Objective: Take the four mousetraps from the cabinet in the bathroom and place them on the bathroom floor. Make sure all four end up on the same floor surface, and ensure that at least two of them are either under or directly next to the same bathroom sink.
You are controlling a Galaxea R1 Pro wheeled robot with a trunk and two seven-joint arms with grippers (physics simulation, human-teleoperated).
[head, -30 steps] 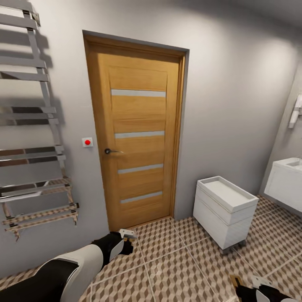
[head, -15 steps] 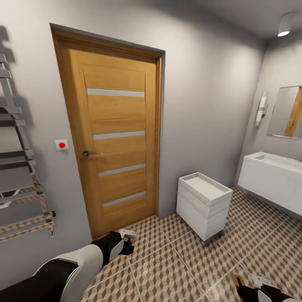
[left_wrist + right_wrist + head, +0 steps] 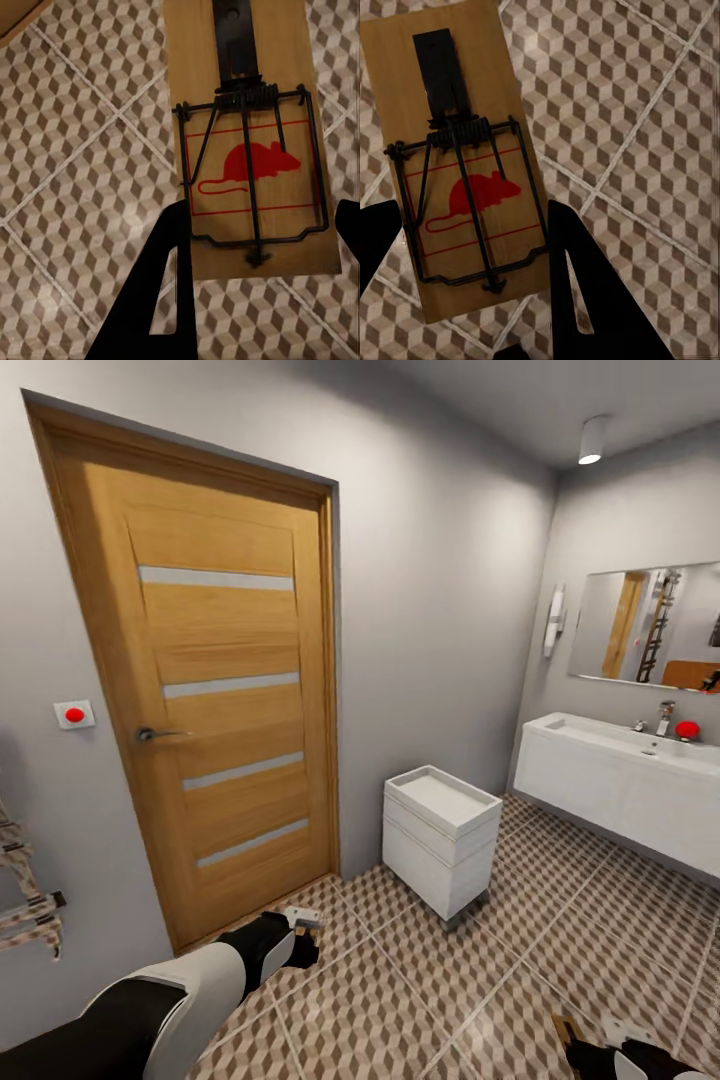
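A mousetrap point(image 3: 251, 150), a small wooden board with a red mouse print and a black wire spring, sits between the dark fingers of my left gripper point(image 3: 259, 240), which is shut on it above the bathroom floor point(image 3: 75, 150). My right gripper point(image 3: 472, 247) is shut on a second mousetrap point(image 3: 465, 195) of the same look. In the head view the left gripper point(image 3: 303, 922) hangs low near the door, and the right gripper point(image 3: 592, 1045) is at the bottom edge with a corner of its mousetrap point(image 3: 565, 1027) showing. The bathroom sink point(image 3: 600, 745) is at the right wall. The cabinet is in view.
A closed wooden door point(image 3: 215, 690) fills the left wall. A small white drawer unit on wheels point(image 3: 440, 840) stands between door and sink. A mirror point(image 3: 650, 625) hangs over the sink, with a chrome tap point(image 3: 665, 717) and a red egg-shaped object point(image 3: 686, 729). Cube-pattern floor point(image 3: 400, 1000) stretches toward the sink.
The camera has turned right: door and towel rail slid left, and the sink, mirror and ceiling light came into view. Both grippers keep their hold and place in the picture.
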